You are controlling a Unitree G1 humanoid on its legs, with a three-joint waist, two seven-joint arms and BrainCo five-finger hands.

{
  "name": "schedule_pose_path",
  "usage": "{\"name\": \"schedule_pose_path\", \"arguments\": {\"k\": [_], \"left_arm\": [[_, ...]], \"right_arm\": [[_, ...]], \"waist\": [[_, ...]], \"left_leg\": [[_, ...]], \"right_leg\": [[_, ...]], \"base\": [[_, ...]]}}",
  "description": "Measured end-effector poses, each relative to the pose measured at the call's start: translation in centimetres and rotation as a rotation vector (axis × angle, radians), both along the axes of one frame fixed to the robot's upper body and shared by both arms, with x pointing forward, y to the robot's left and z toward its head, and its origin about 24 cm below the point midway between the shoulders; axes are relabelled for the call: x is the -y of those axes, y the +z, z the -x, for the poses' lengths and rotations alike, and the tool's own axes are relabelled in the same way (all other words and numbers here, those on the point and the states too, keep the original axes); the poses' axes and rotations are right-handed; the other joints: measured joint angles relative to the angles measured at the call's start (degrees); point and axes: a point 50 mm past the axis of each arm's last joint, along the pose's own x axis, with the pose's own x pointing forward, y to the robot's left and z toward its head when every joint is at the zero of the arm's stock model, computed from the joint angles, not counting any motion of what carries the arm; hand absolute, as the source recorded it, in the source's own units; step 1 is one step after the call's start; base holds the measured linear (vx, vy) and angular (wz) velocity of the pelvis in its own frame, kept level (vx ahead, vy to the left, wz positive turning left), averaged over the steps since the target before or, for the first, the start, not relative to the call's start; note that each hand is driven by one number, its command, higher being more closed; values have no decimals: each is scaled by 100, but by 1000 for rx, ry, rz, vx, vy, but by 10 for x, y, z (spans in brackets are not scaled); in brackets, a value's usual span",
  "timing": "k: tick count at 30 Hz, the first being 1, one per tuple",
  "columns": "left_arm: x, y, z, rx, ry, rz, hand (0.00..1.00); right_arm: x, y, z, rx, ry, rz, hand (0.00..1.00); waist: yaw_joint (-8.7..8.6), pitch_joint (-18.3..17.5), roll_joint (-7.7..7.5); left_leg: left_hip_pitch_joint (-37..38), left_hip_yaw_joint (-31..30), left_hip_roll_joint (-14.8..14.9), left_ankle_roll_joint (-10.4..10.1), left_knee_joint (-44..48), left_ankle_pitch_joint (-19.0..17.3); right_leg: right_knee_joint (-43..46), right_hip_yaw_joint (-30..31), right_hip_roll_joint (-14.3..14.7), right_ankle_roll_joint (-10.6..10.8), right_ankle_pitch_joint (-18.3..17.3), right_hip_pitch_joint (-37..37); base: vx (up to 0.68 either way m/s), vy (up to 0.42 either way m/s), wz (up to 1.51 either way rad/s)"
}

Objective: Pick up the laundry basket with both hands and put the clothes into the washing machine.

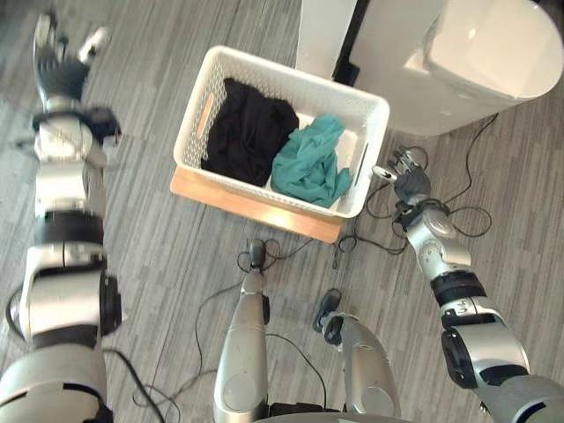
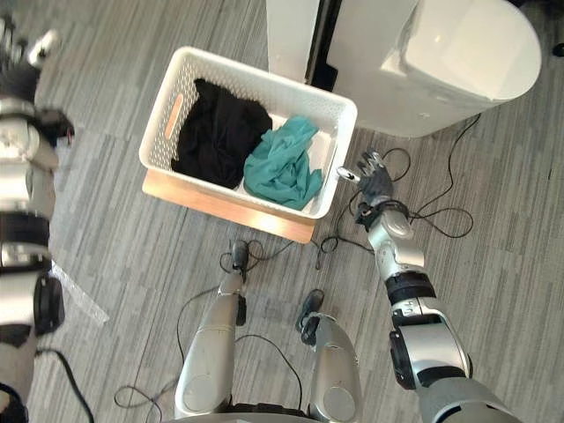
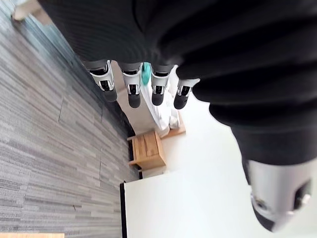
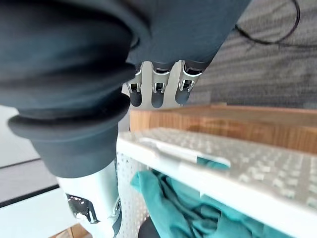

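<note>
The basket (image 1: 194,119) of clothes (image 1: 310,163) sits at 12 o'clock. The right hand (image 1: 411,181), loose and empty, is by its 3 o'clock end, ready to grab. The left hand (image 1: 57,66), spread wide, is far off at 10 o'clock.

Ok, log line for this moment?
stage: pre-grasp | left hand: open, far from laundry basket | right hand: open, beside its right end, not gripping | black garment, teal garment: in basket | basket: on wooden stand
</note>
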Motion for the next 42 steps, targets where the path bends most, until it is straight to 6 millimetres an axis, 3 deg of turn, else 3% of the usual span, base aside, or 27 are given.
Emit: {"name": "schedule_pose_path", "arguments": {"k": [1, 6, 9, 12, 20, 27, 33, 42], "left_arm": [[10, 16, -3, 17, -18, -42, 0], [19, 42, -9, -40, -18, -178, 0], [30, 46, -13, -92, -29, -282, 0], [37, 58, -13, -86, -25, -324, 0], [45, 53, -19, -189, -1, -499, 0], [25, 48, -18, -305, 132, -618, 0], [-4, 58, -5, -260, 242, -513, 0], [-21, 29, -4, -317, 257, -477, 0]], "right_arm": [[-7, 11, -4, 28, 33, -31, 0], [-12, 51, -14, 115, 77, -44, 0], [-14, 62, -16, 133, 99, -33, 0], [-13, 66, -16, 136, 135, -3, 0], [-12, 81, -21, 133, 163, 113, 0], [-17, 93, -25, 141, 185, 152, 0], [-27, 102, -21, 190, 202, 181, 0], [-35, 101, -12, 230, 232, 183, 0]], "waist": [[9, 37, -38], [25, 222, -182], [19, 283, -210], [23, 291, -213], [21, 292, -213], [30, 292, -215], [2, 303, -236], [-28, 304, -238]], "left_leg": [[-145, 39, 24, 37, -41, 186], [-504, 240, 119, 112, -44, 548], [-755, 166, 118, 278, 230, 675], [-918, 76, 123, 277, 328, 675], [-1056, 97, 169, 201, 325, 617], [-1131, 238, 287, 188, 302, 608], [-1154, 400, 342, 217, 328, 631], [-1134, 488, 378, 218, 303, 631]], "right_leg": [[70, -78, -12, -20, -20, -145], [169, -171, -24, -3, -61, -460], [145, -276, -18, -4, -59, -497], [146, -433, -5, -4, -59, -532], [149, -470, 18, -15, -70, -664], [156, -419, 67, -70, -32, -831], [161, -282, 72, -94, -10, -950], [90, -277, 86, -94, -8, -949]], "base": [[5, -29, 19], [31, -37, 6], [62, -43, 7], [69, -55, 13], [-9, -42, -2], [-20, -57, -8], [45, -84, -13], [73, -85, -4]]}}
